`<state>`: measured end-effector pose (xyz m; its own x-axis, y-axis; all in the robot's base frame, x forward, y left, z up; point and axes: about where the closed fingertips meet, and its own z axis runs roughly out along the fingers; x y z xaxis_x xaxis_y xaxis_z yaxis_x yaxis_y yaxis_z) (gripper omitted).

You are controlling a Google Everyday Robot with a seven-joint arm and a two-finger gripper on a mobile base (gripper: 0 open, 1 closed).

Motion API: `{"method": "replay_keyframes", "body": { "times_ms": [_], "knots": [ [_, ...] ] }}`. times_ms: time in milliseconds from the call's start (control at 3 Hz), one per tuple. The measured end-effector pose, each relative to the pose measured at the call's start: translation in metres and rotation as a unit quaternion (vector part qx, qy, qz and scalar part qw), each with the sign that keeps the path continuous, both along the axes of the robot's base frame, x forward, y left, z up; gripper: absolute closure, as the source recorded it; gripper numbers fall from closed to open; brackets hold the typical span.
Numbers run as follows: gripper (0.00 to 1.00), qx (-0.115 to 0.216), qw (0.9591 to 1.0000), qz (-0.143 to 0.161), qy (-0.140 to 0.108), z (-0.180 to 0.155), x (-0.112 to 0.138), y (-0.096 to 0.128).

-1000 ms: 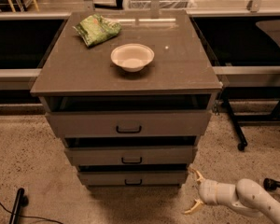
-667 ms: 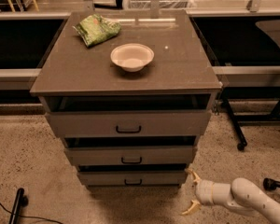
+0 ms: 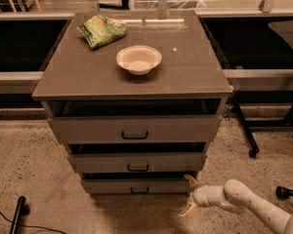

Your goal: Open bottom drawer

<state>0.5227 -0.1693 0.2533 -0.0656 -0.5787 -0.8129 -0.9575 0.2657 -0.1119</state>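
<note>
The bottom drawer (image 3: 136,185) is the lowest of three grey-brown drawer fronts on the cabinet, with a small black bar handle (image 3: 139,190). Dark gaps show above each drawer front. My gripper (image 3: 191,195) comes in from the lower right on a white arm, low near the floor. Its two yellowish fingers are spread apart, one (image 3: 191,181) by the drawer's right end, the other (image 3: 188,210) lower. It holds nothing and sits to the right of the handle.
A white bowl (image 3: 138,59) and a green bag (image 3: 103,30) lie on the cabinet top (image 3: 88,77). A black stand leg with caster (image 3: 248,138) is at right. A black object and cable (image 3: 17,215) lie on the floor at lower left.
My gripper has moved left, closer to the right end of the bottom drawer. The drawers look unchanged.
</note>
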Motion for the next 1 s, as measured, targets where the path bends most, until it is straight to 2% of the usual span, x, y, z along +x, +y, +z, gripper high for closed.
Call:
{"method": "replay_keyframes", "body": {
  "times_ms": [333, 667, 1000],
  "knots": [
    [0.00, 0.000, 1.0000, 0.000, 0.000, 0.000, 0.000, 0.000],
    [0.00, -0.048, 0.9987, 0.011, -0.013, -0.002, 0.007, 0.008],
    [0.00, -0.119, 0.9920, 0.018, -0.040, -0.042, 0.046, 0.031]
  ]
}}
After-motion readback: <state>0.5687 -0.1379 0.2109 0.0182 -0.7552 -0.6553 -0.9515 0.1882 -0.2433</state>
